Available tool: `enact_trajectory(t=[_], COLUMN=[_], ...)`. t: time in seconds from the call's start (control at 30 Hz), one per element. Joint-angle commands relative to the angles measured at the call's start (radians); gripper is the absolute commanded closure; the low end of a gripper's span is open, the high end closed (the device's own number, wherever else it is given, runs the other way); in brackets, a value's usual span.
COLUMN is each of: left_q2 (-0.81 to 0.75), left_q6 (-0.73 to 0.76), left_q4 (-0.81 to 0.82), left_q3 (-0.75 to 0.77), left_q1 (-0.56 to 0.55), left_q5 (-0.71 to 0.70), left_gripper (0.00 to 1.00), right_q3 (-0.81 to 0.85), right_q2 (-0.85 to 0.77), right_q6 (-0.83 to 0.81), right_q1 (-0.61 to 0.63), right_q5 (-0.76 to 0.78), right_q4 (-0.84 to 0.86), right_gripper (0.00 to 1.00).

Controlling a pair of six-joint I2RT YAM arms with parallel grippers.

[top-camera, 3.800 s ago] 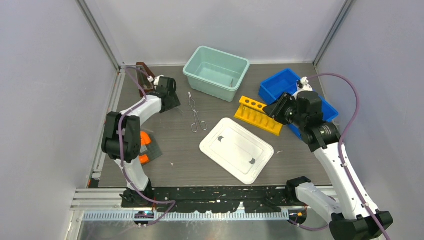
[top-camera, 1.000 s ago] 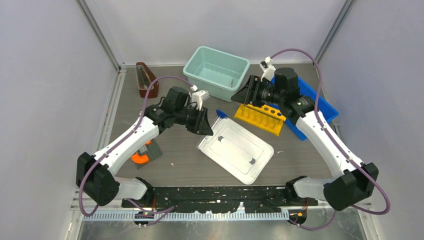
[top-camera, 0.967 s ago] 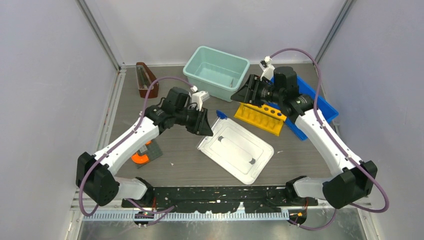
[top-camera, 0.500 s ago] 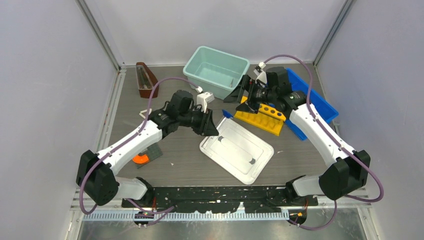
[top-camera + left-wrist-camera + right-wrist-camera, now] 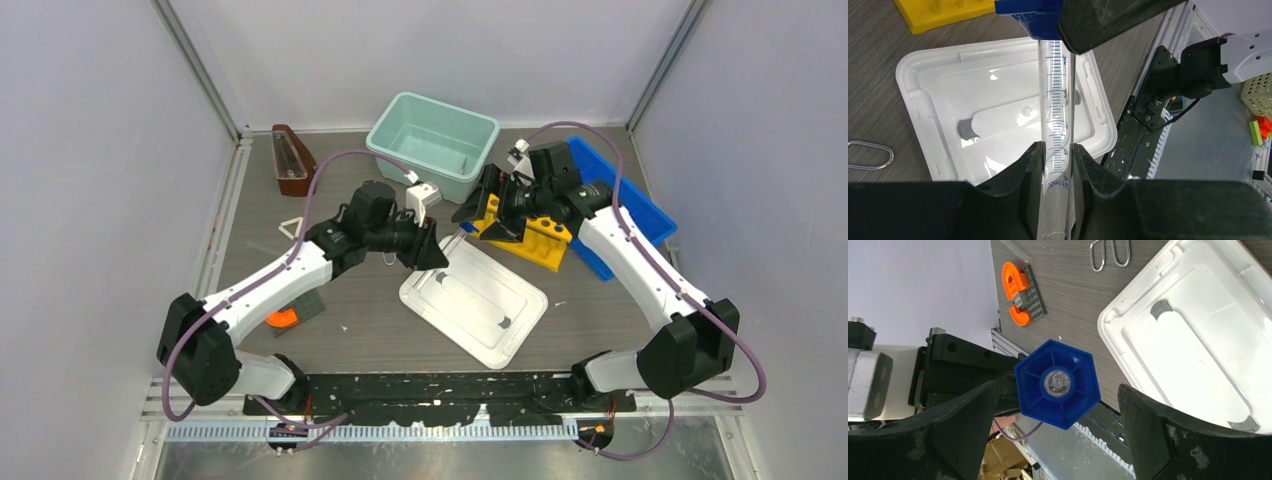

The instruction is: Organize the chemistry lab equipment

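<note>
Two end effectors meet by the white lid (image 5: 500,320) for a handover.
Top view: left end effector (image 5: 425,250) and right end effector (image 5: 487,215) stand closer than a second ago. Left wrist: it pinches the graduated cylinder (image 5: 1057,125) above the lid, offering its foot. Right wrist: jaws spread around the blue base (image 5: 1058,384), not gripping.

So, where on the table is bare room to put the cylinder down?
Bare table lies between the orange piece and the white lid, between that lid and the right arm, and between the brown stand and the teal bin. It is crowded where the left pincer, holding the cylinder, and the right pincer meet, beside the yellow rack.
</note>
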Motion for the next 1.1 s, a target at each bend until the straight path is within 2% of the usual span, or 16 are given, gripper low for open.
enact_trajectory(t=[0.0,0.2,0.4,0.9,1.07], left_q2=[0.007,-0.014,-0.031,-0.010,-0.006], left_q6=[0.054,0.081,0.091,0.098,0.098], left_q4=[0.118,0.169,0.194,0.217,0.214], left_q3=[0.003,-0.034,-0.063,-0.060,-0.058], left_q1=[-0.008,-0.010,-0.010,-0.010,-0.011], left_q5=[0.017,0.037,0.049,0.073,0.068], left_gripper=[0.87,0.86,0.86,0.86,0.86], right_q3=[0.055,0.035,0.033,0.032,0.014], right_q2=[0.017,0.012,0.021,0.065,0.074], right_q6=[-0.042,-0.004,0.014,0.005,0.016], right_q1=[-0.007,-0.023,-0.080,-0.082,-0.078], right_q5=[-0.018,-0.047,-0.104,-0.145,-0.191], right_q4=[-0.071,-0.033,-0.009,-0.010,0.035], right_gripper=[0.06,0.19,0.19,0.19,0.30])
